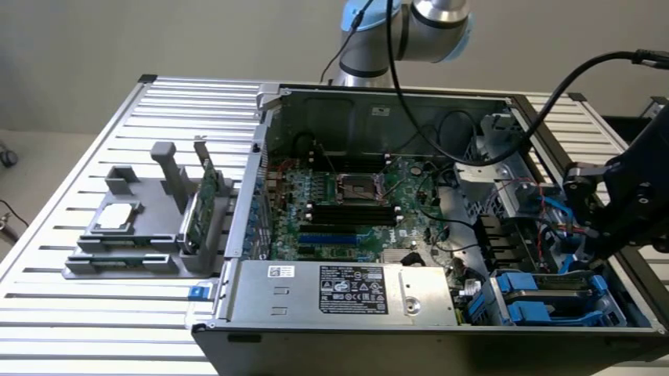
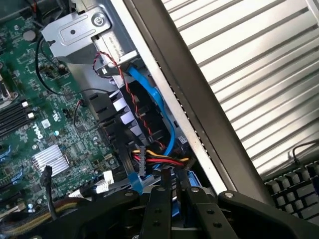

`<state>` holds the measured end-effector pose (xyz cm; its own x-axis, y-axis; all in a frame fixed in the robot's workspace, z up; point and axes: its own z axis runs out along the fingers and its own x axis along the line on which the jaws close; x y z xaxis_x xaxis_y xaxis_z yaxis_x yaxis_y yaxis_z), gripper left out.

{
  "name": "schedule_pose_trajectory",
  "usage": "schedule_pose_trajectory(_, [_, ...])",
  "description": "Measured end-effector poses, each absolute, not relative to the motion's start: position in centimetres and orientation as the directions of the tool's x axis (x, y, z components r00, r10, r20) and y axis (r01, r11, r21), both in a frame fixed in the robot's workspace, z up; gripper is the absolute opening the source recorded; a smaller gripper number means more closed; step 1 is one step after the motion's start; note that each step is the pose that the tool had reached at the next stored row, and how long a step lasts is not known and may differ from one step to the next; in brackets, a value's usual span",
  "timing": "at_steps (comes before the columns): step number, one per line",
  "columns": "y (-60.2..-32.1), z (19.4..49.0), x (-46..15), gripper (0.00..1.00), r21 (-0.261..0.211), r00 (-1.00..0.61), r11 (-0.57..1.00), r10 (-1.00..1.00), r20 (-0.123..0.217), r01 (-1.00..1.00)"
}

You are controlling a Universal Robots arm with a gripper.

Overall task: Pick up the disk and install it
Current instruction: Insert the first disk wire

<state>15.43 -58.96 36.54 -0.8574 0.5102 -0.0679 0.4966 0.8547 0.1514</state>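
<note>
1. Gripper [image 1: 598, 239] hangs over the drive bay [image 1: 554, 301], in the PC case [image 1: 313, 329] corner at the exterior view's right.
2. Fingers [image 2: 157, 211] nearly together, clamped on a blue edge. I read it as the blue cable, above the drive caddies.
3. Count: one blue cable, two fingers, one chip [image 1: 115, 215], one green card [image 1: 207, 192], both parked in the worktop fixture [image 1: 136, 266].
</note>
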Motion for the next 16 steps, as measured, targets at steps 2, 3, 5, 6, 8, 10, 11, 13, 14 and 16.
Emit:
schedule_pose_trajectory(2, [-58.96, 36.51, 15.42, 0.19, 0.151, -0.844, 0.842, 0.532, -0.067, 0.519])
schedule_pose_trajectory(3, [-58.96, 36.51, 15.42, 0.19, 0.15, -0.837, 0.835, 0.543, -0.066, 0.529])
schedule_pose_trajectory(5, [-58.96, 36.48, 15.42, 0.19, 0.149, -0.825, 0.823, 0.561, -0.064, 0.548])
schedule_pose_trajectory(6, [-58.96, 36.47, 15.41, 0.19, 0.148, -0.82, 0.818, 0.569, -0.062, 0.556])
schedule_pose_trajectory(8, [-58.96, 36.44, 15.42, 0.19, 0.145, -0.809, 0.807, 0.585, -0.058, 0.573])
schedule_pose_trajectory(10, [-58.96, 36.4, 15.42, 0.19, 0.144, -0.798, 0.796, 0.6, -0.056, 0.588])
schedule_pose_trajectory(11, [-58.96, 36.39, 15.42, 0.19, 0.145, -0.794, 0.791, 0.606, -0.055, 0.594])
schedule_pose_trajectory(13, [-58.99, 36.32, 15.42, 0.19, 0.149, -0.788, 0.785, 0.614, -0.049, 0.602])
schedule_pose_trajectory(14, [-59.02, 36.3, 15.42, 0.19, 0.153, -0.787, 0.783, 0.615, -0.044, 0.603])
schedule_pose_trajectory(16, [-59.11, 36.26, 15.42, 0.19, 0.163, -0.787, 0.78, 0.616, -0.033, 0.604])
